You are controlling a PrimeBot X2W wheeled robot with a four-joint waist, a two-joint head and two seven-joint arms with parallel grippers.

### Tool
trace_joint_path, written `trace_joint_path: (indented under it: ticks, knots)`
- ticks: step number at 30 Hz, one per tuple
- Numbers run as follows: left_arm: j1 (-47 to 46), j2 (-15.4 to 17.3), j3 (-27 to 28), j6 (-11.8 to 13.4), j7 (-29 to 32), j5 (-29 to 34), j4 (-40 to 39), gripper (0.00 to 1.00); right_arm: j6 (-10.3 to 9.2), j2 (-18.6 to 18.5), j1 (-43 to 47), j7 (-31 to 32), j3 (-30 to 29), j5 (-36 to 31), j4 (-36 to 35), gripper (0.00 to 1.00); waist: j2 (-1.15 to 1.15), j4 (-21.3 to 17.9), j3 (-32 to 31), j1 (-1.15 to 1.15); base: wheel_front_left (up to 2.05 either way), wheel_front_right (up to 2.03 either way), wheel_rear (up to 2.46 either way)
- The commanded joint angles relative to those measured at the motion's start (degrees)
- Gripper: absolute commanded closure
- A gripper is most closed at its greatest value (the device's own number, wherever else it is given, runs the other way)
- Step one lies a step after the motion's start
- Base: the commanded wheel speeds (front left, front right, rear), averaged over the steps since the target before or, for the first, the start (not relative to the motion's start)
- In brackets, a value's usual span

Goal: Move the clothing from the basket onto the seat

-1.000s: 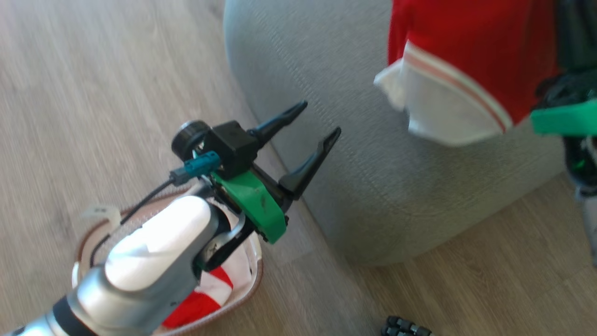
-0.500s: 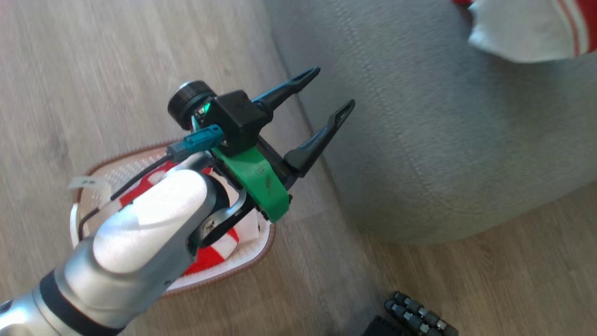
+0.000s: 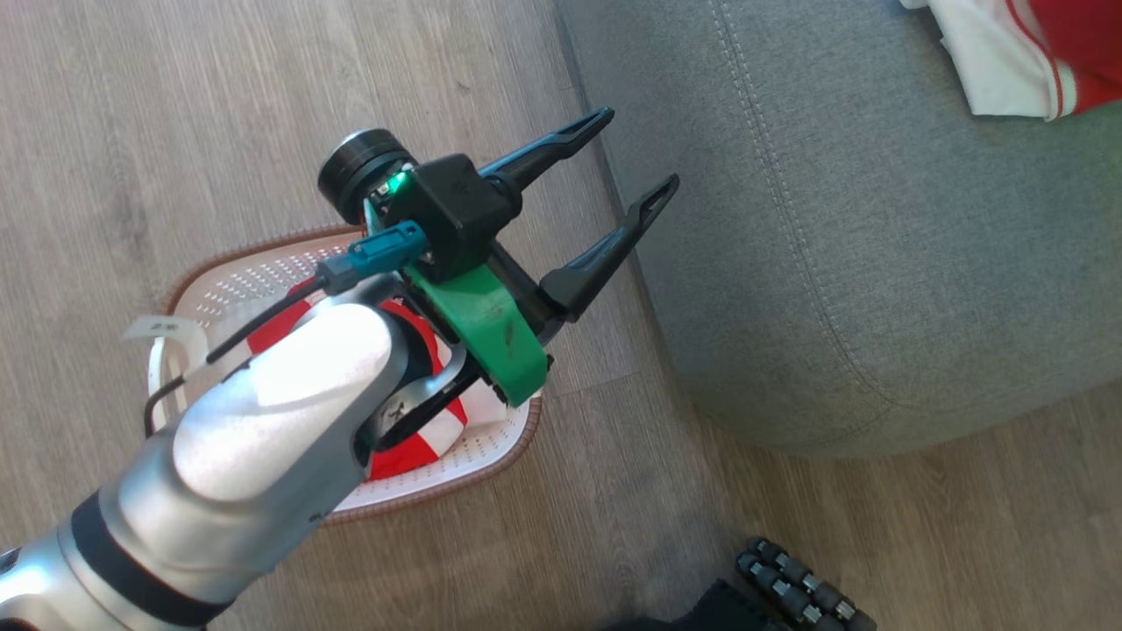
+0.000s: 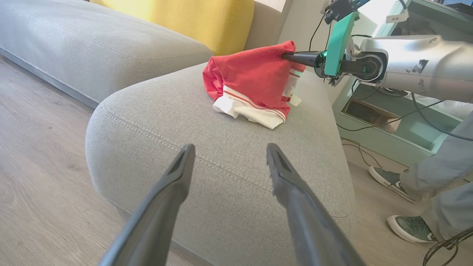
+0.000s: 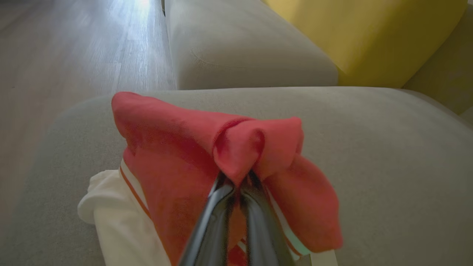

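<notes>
Left pincer [image 3: 638, 149] is hanging wide open with nothing between its two long dark fingers, tips pointing at the rounded edge of the large grey fabric seat cushion [image 3: 833, 219] just ahead of it. Behind and below this pincer, under its wrist and pale forearm, the small cream perforated plastic basket with brown braided rim [image 3: 237, 280] is sitting on the wood-look floor [image 3: 175, 105], just beside the seat. Red-and-white striped clothing [image 3: 408, 456] is lying inside the basket, partly hidden by the arm.

Right pincer [image 5: 236, 186] is pinching shut on a bunched fold of a soft red garment with white trim [image 4: 255, 77]. The cloth is draping down from the fingertips and its white hem is touching the seat top, well ahead of the left pincer. Beyond the right pincer a second grey cushion [image 5: 240, 48] and a yellow cushion [image 5: 369, 33] are showing. In the left wrist view a person's grey-green shoes [image 4: 391, 177] are standing on the floor past the seat, under the right arm.
</notes>
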Motion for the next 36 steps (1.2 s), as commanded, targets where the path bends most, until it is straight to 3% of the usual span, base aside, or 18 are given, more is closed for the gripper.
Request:
trace_joint_path:
  ticks: [1,6,12,13,15,25,36]
  knots:
    - [-1.7,0.4,1.6,-0.3,-0.5,0.0,-1.4,0.0,-0.02,-1.6,-1.2,2.3,0.8,0.8,0.5,1.0,0.0,0.2,-0.3,-0.01,0.0,0.0,0.0]
    - [-1.7,0.2,1.7,-0.1,-1.0,-0.3,-1.1,0.0,-0.02,-1.9,-2.1,7.5,4.2,2.8,3.5,1.0,0.0,0.5,-0.9,-0.01,0.0,0.0,0.0]
    - [-1.6,0.3,1.9,0.1,-1.5,-0.6,-0.7,0.0,-0.02,-2.7,-2.2,9.5,7.0,5.5,4.6,1.0,0.0,0.7,-1.6,-0.01,0.0,0.0,0.0]
    - [-1.5,0.3,1.9,0.1,-1.6,-0.7,-0.6,0.0,-0.02,-3.0,-2.2,9.6,7.3,5.8,4.8,0.77,0.0,0.7,-1.9,-0.01,0.0,0.0,0.0]
    - [-1.3,0.3,2.0,0.2,-1.9,-0.8,-0.3,0.0,-0.02,-3.3,-2.4,9.2,7.6,6.4,5.2,0.0,0.0,0.5,-2.7,-0.01,0.0,0.0,0.0]
    - [1.2,-0.1,2.7,1.0,-4.9,-2.2,1.9,0.0,-0.02,-4.9,-0.5,11.6,12.5,8.4,4.9,0.0,0.0,-0.3,-9.7,-0.01,0.0,0.0,0.0]
    - [6.6,1.0,4.5,3.4,-8.4,-4.6,4.5,0.0,-0.02,-9.1,5.6,9.6,17.5,12.8,-4.9,0.0,0.0,0.4,-18.6,-0.01,0.0,0.0,0.0]
